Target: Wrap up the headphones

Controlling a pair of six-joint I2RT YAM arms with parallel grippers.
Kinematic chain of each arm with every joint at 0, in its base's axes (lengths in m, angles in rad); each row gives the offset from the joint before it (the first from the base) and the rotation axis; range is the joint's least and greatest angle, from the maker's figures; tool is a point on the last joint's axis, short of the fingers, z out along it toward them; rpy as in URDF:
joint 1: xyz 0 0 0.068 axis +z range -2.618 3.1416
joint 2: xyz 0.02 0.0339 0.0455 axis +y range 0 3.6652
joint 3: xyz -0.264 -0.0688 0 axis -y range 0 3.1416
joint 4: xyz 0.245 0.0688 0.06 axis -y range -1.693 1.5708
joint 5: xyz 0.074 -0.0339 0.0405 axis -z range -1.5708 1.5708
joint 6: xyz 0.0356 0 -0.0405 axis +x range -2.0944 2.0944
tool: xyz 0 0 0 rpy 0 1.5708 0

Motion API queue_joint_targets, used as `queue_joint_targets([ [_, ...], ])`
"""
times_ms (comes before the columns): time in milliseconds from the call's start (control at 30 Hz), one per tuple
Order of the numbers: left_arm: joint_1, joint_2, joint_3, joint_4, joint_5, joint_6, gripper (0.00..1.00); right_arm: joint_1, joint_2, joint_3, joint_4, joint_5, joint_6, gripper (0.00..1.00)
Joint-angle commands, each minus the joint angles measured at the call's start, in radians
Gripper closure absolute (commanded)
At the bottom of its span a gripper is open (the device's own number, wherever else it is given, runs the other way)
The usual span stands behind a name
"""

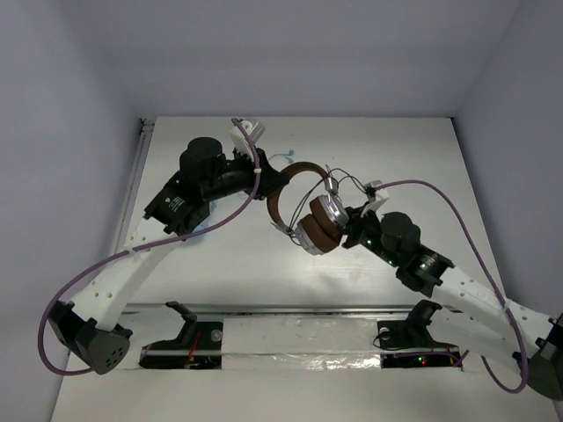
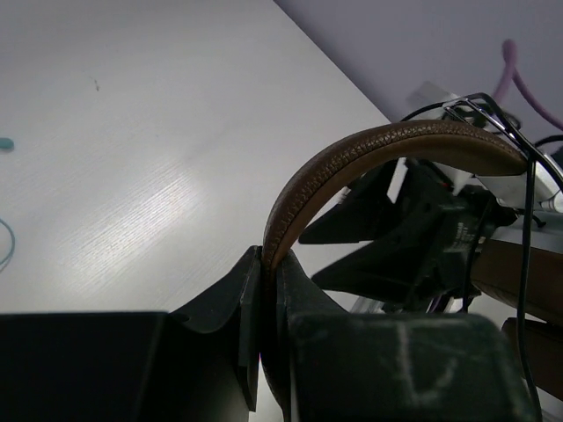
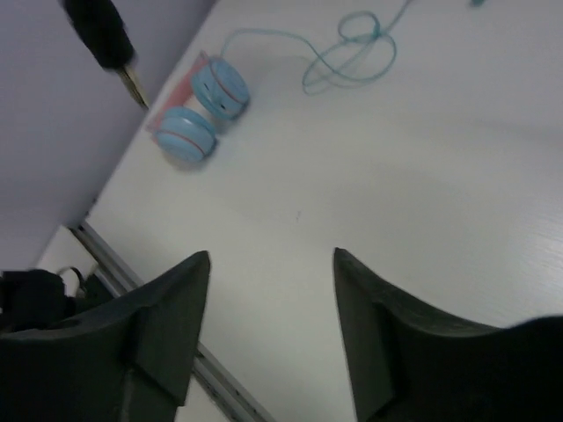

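The headphones (image 1: 303,200), with brown headband, brown pads and silver earcups (image 1: 318,224), are held up over the middle of the table. My left gripper (image 1: 266,192) is shut on the headband (image 2: 369,149); in the left wrist view the jaws (image 2: 268,255) pinch its leather edge. The thin black cable (image 1: 347,185) loops around the right earcup and also hangs past the headband (image 2: 526,229). Its black plug (image 3: 106,35) with a gold jack dangles at the top left of the right wrist view. My right gripper (image 1: 350,230) is open and empty (image 3: 271,255), right beside the earcups.
Pink-and-blue headphones (image 3: 202,110) lie near the table's left edge, partly under the left arm (image 1: 201,230). Light-blue earbud wire (image 3: 352,53) is looped on the table behind them. A metal rail (image 1: 299,309) runs along the near edge.
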Motion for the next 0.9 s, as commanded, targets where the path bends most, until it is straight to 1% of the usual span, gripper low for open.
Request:
queue_joint_targets([
  [0,0.02,-0.001,0.067,0.042,0.006,-0.093,1.0,-0.005,-0.132,-0.014,0.093,0.066,-0.004,0.31],
  [33,0.02,0.0,0.067,0.039,0.002,-0.093,1.0,-0.005,-0.157,-0.025,0.099,0.067,-0.006,0.28],
  [67,0.02,0.002,0.07,0.037,0.001,-0.104,1.0,-0.005,-0.178,-0.032,0.109,0.084,-0.007,0.27],
  [133,0.03,0.003,0.073,0.037,0.011,-0.113,1.0,-0.005,-0.23,-0.046,0.158,0.076,-0.02,0.27],
  [233,0.03,0.003,0.078,0.045,0.035,-0.13,1.0,-0.005,-0.257,-0.065,0.237,0.099,-0.029,0.27],
  [267,0.03,0.002,0.078,0.048,0.035,-0.135,1.0,-0.005,-0.266,-0.077,0.26,0.132,-0.041,0.27],
  [300,0.03,-0.001,0.078,0.048,0.046,-0.138,1.0,-0.005,-0.265,-0.082,0.305,0.154,-0.046,0.28],
  [333,0.03,-0.003,0.078,0.047,0.046,-0.139,1.0,-0.005,-0.26,-0.082,0.327,0.169,-0.062,0.31],
  [433,0.03,-0.004,0.076,0.053,0.057,-0.152,1.0,-0.005,-0.248,-0.097,0.398,0.223,-0.064,0.37],
  [467,0.03,-0.004,0.076,0.054,0.06,-0.153,1.0,-0.005,-0.246,-0.105,0.412,0.254,-0.064,0.36],
  [533,0.03,-0.004,0.082,0.054,0.07,-0.158,1.0,-0.005,-0.226,-0.112,0.447,0.248,-0.072,0.32],
  [567,0.03,-0.006,0.085,0.054,0.072,-0.156,1.0,-0.005,-0.216,-0.105,0.448,0.243,-0.072,0.31],
  [700,0.03,-0.004,0.088,0.048,0.081,-0.159,1.0,-0.005,-0.197,-0.111,0.551,0.252,-0.081,0.31],
  [867,0.03,-0.013,0.065,0.045,0.084,-0.164,1.0,-0.005,-0.142,-0.071,0.579,0.257,-0.13,0.32],
])
